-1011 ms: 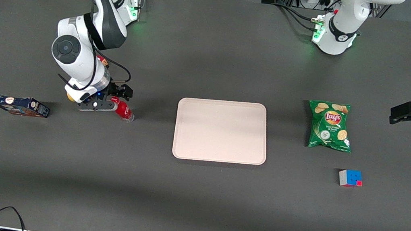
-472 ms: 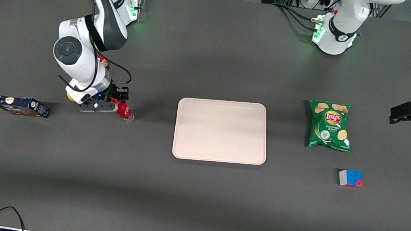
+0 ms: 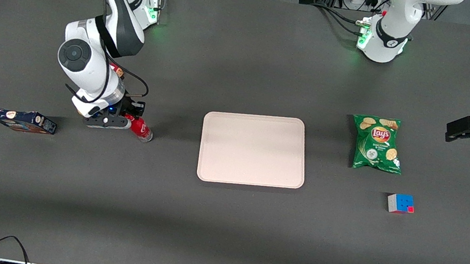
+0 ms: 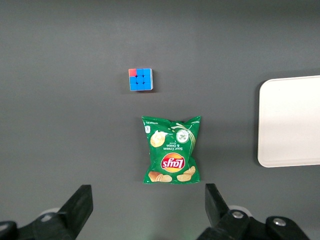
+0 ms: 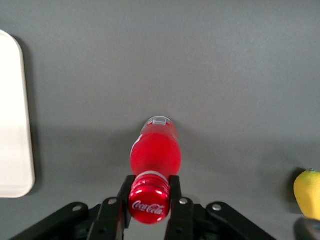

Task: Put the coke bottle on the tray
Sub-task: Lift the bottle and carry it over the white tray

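Note:
The coke bottle (image 3: 141, 129) has a red cap and a red body, and it tilts with its clear base low over the table. My right gripper (image 3: 130, 119) is shut on its cap and neck, toward the working arm's end of the table. In the right wrist view the two black fingers (image 5: 174, 186) press on the cap of the coke bottle (image 5: 155, 152), with the gripper (image 5: 150, 189) centred on it. The pale cream tray (image 3: 253, 149) lies flat mid-table beside the bottle, with nothing on it; its rounded edge (image 5: 12, 125) shows in the wrist view.
A dark blue box (image 3: 23, 120) lies toward the working arm's end of the table. A yellow lemon (image 5: 307, 192) sits close to the gripper. A green chips bag (image 3: 377, 144) and a colour cube (image 3: 400, 203) lie toward the parked arm's end.
The gripper's fingers have drawn together onto the bottle's cap. The wrist has shifted slightly to the left in the front view, and the bottle has barely moved.

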`<state>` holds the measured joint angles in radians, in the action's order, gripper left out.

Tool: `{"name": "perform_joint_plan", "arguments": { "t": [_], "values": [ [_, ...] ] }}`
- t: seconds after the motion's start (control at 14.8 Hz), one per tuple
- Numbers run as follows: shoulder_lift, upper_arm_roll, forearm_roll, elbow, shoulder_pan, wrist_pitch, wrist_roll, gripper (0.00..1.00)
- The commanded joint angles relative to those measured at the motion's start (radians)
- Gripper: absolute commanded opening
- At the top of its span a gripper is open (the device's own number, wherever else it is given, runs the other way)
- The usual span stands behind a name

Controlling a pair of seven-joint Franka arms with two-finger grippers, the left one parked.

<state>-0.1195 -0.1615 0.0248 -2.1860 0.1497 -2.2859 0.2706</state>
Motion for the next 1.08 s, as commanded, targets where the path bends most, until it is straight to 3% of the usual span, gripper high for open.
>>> {"name": "perform_joint_plan", "arguments": {
  "t": [0.0, 0.27, 0.47, 0.74, 1.01],
  "values": [
    [0.112, -0.006, 0.023, 0.056, 0.002, 0.148, 0.039, 0.00],
    [0.138, -0.053, 0.011, 0.277, 0.004, 0.444, 0.047, 0.00],
    [0.121, -0.127, 0.009, 0.441, 0.005, 0.580, 0.139, 0.00],
    [0.009, -0.260, 0.009, 0.613, 0.023, 0.609, 0.347, 0.00],
    [-0.216, -0.286, 0.024, 0.782, 0.132, 0.597, 0.563, 0.00]
  ]
}}
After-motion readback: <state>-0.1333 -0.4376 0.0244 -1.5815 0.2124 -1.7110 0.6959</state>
